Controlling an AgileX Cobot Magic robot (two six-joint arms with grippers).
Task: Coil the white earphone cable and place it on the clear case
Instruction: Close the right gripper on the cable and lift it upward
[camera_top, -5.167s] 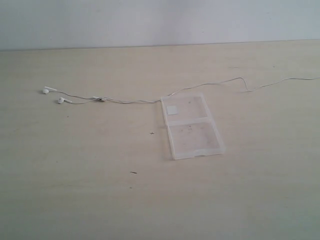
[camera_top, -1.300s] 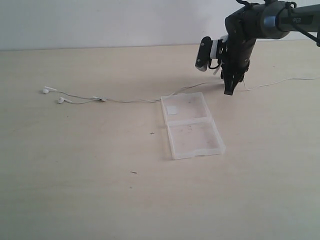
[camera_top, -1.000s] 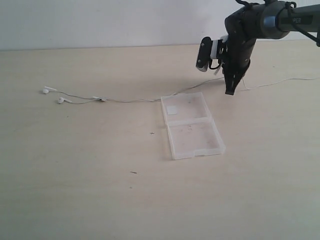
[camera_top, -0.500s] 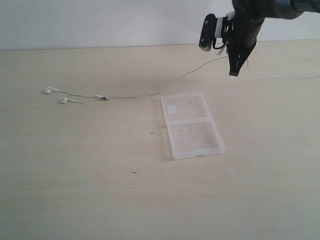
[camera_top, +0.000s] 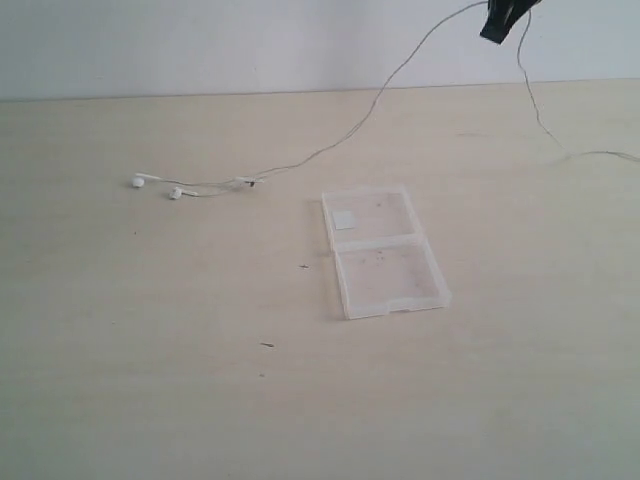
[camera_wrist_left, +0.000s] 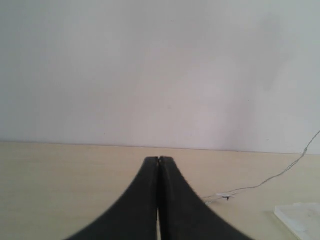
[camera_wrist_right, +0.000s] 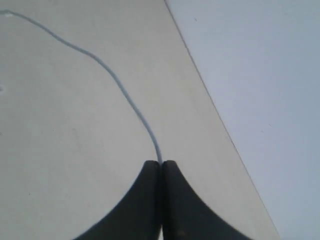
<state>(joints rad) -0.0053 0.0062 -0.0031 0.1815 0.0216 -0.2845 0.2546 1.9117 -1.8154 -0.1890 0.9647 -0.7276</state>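
Observation:
The white earphone cable (camera_top: 370, 110) rises from the table to my right gripper (camera_top: 497, 28), which is shut on it high at the top right of the exterior view. From the grip one strand slopes down left to the two earbuds (camera_top: 155, 186) on the table; the other drops right and trails off the edge. In the right wrist view the cable (camera_wrist_right: 120, 85) runs straight out of my closed right gripper (camera_wrist_right: 160, 163). The clear case (camera_top: 383, 251) lies open and flat mid-table with nothing on it. My left gripper (camera_wrist_left: 159, 159) is shut and empty, high over the table.
The tabletop (camera_top: 150, 350) is pale wood with a few small dark specks. A plain white wall (camera_top: 200, 40) stands behind it. A corner of the clear case (camera_wrist_left: 300, 217) and a stretch of cable (camera_wrist_left: 270, 179) show in the left wrist view.
My right gripper has risen to the frame's top with the cable pinched in it. The cable has lifted off the table, and the earbuds have slid to the right toward the case.

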